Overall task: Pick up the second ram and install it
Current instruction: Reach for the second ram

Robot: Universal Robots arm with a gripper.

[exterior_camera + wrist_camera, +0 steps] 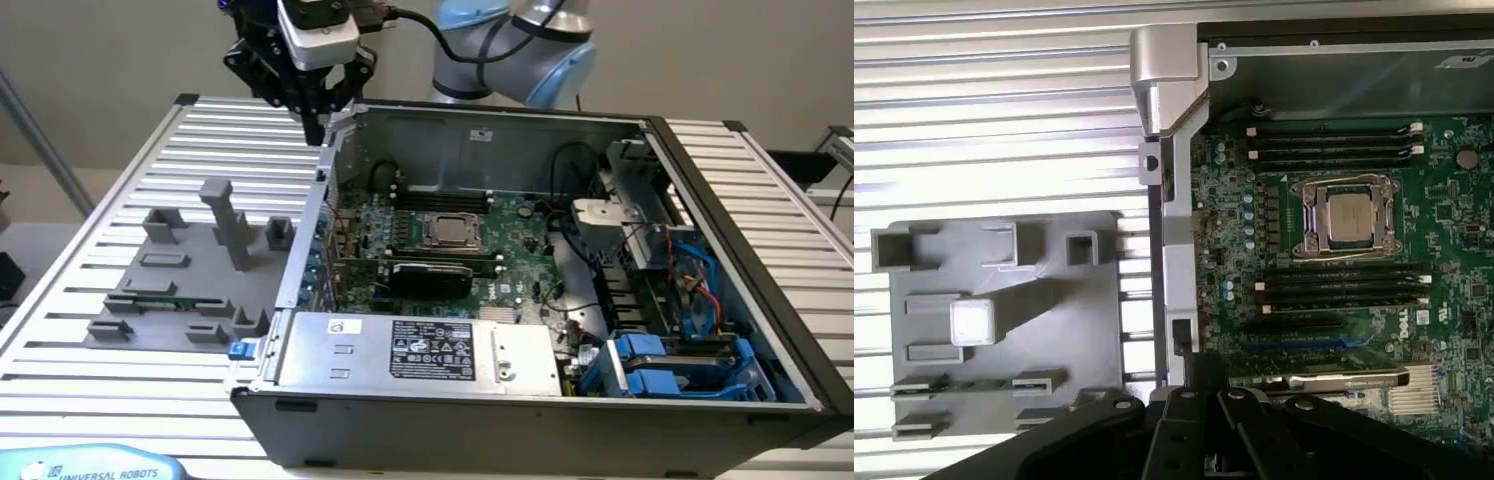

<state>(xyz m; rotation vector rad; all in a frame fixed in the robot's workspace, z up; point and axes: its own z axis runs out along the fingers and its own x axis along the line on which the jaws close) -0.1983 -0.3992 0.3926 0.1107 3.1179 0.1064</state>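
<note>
Claw [318,135] clenched above case wall [310,240] edge, second ram [964,384] lying in grey holder [147,322], slatted table [200,130] open between

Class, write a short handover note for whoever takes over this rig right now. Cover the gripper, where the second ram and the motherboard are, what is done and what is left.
Gripper: raised over the back corner of the open computer case, on the side nearest the grey holder plate. It is not carrying the second ram.
Second ram: lying in its clips on the holder plate, outside the case on the exterior view's left.
Motherboard: flat inside the case, with its memory slots in sight.
Done: nothing on this ram shows as done.
Left: the ram is not yet picked up and not yet installed.
</note>
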